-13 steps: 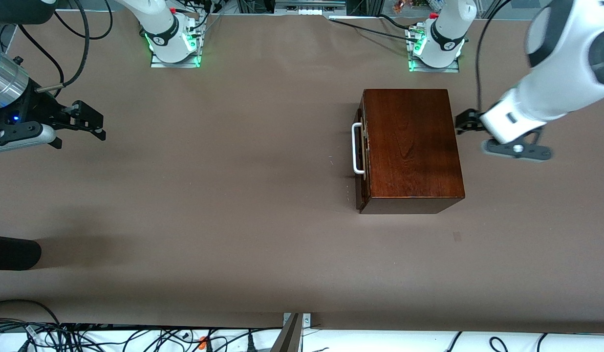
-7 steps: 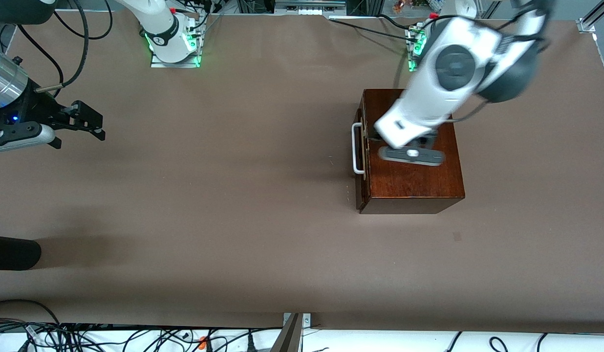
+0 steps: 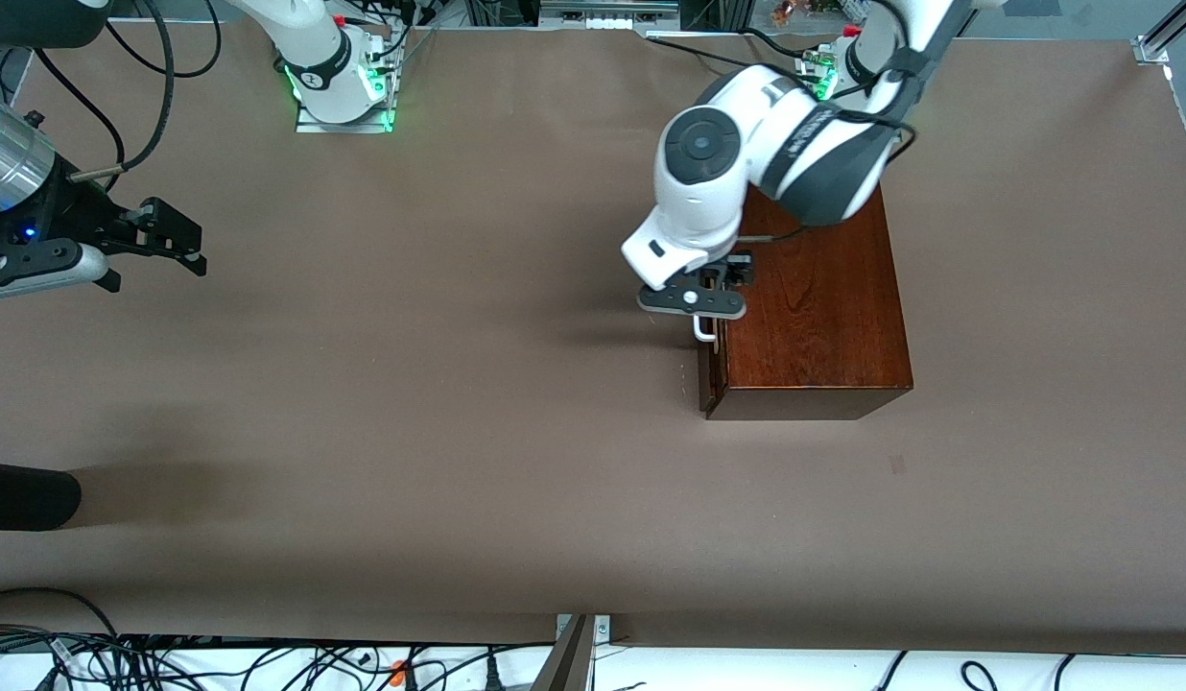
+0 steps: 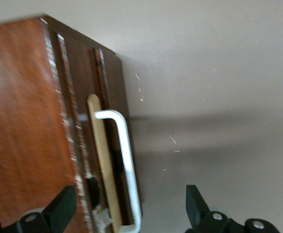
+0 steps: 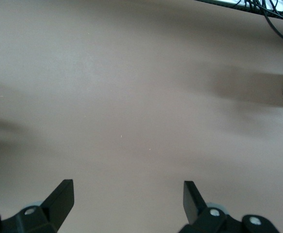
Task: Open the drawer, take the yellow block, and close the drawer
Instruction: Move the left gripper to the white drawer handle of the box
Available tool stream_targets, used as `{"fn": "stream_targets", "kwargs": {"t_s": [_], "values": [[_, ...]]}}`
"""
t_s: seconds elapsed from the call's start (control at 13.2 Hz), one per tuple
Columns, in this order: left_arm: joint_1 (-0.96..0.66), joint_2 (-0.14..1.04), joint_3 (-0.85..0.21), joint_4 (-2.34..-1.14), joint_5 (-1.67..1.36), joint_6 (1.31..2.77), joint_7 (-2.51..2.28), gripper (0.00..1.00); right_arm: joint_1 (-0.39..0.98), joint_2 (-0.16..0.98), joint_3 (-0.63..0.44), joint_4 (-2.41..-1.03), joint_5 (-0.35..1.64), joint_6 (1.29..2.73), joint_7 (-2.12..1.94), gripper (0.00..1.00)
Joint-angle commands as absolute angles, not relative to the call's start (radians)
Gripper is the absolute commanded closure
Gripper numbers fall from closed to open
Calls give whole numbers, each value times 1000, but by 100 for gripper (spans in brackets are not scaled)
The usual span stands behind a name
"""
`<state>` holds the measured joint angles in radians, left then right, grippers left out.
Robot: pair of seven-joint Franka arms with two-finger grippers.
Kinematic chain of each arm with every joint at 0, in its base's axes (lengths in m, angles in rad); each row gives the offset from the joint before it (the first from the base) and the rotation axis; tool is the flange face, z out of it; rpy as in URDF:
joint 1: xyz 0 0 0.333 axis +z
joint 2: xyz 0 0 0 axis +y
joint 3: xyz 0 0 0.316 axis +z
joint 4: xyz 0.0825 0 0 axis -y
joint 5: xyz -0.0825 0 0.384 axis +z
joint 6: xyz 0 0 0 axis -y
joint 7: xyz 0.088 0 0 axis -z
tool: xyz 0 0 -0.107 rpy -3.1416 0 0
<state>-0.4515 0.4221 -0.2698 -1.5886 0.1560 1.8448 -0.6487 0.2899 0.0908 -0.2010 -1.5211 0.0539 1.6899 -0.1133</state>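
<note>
The large dark wood box [image 3: 814, 307] stands on the brown table toward the left arm's end. Its drawer [image 3: 705, 379] is shut, with the white U-shaped handle [image 3: 705, 331] partly showing under my left hand. My left gripper [image 3: 699, 312] hangs over the handle and is open. In the left wrist view its fingers [image 4: 64, 208] straddle the handle [image 4: 127, 160] without touching it, beside the drawer front [image 4: 83, 121]. The yellow block is hidden. My right gripper [image 3: 166, 240] waits open over bare table at the right arm's end, as the right wrist view [image 5: 127, 199] shows.
A black rounded object [image 3: 27, 494] lies at the table's edge at the right arm's end, nearer to the front camera than the right gripper. Cables [image 3: 171, 662] run along the table's near edge. Wide bare table lies between the box and the right gripper.
My left arm has swung from beside the box at the left arm's end, across the box top, to over the drawer handle. The right arm has not moved. The drawer stays shut.
</note>
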Motion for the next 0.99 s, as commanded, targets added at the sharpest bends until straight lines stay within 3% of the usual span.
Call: {"fn": "stream_targets", "kwargs": {"t_s": [0.0, 0.91], "values": [[-506, 459, -261, -1580, 242, 1851, -698, 0, 285, 78, -201, -1528, 55, 1683, -124, 0], [-543, 476, -259, -1704, 347, 1986, -799, 0, 285, 78, -202, -1528, 54, 1683, -124, 0]]}}
